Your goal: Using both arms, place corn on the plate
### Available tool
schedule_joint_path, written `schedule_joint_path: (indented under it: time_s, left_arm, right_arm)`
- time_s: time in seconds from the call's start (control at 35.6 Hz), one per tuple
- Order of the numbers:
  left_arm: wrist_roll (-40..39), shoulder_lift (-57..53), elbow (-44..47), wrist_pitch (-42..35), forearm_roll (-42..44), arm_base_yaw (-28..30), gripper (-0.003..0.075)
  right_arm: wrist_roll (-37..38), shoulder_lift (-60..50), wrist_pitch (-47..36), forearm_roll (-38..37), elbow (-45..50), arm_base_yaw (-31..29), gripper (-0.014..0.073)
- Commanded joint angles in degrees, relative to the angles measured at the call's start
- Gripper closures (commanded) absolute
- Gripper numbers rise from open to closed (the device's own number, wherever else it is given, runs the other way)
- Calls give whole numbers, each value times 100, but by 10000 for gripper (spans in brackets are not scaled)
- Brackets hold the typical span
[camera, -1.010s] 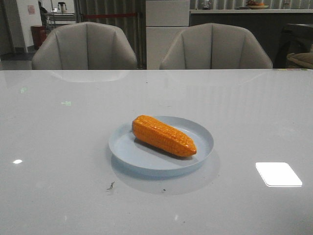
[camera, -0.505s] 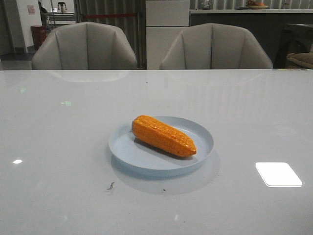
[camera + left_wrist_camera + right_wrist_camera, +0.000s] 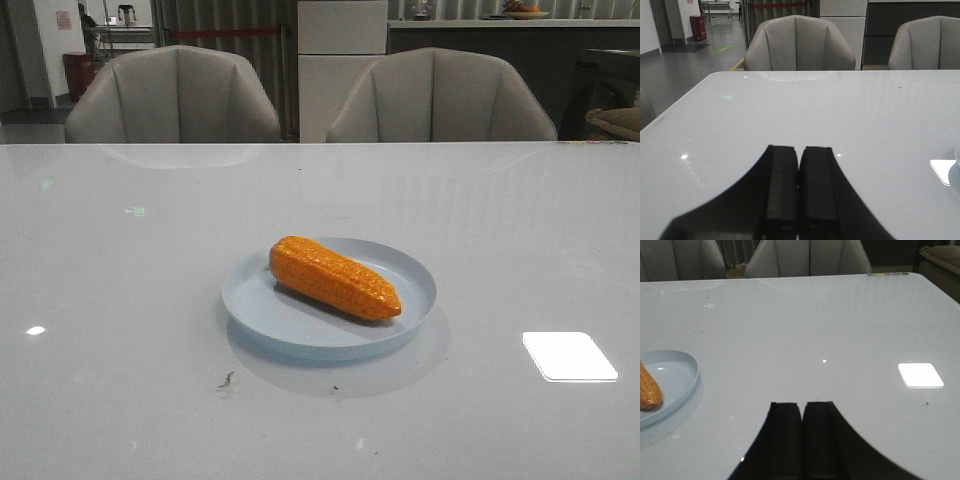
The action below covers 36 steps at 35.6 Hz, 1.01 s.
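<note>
**On the plate: corn lying flat, both pincers empty**

On the pale blue plate (image 3: 330,300), mid-surface (image 3: 120,300), the orange corn (image 3: 334,278) lies diagonally, fat end toward the chairs (image 3: 175,95), tip toward the plate's right rim. The left pincer (image 3: 799,167) is pressed together, gripping nothing, well off from the plate. The right pincer (image 3: 803,420) is closed too, hovering near the plate's right side.

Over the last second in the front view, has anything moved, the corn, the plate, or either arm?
Nothing has visibly changed. The corn lies on the plate in the same spot and at the same angle, and the plate has not shifted on the table. No arm shows in the front view then or now.
</note>
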Motion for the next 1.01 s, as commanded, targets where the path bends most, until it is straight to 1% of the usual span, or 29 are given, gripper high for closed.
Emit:
schedule_joint_path:
  time_s: [0.0, 0.98]
  left_arm:
    - [-10, -108, 210, -527, -20, 5, 627]
    - [-10, -108, 210, -527, -20, 5, 627]
  right_arm:
    - [-33, -142, -848, -30, 92, -35, 536]
    - [-33, -142, -771, -30, 101, -29, 536]
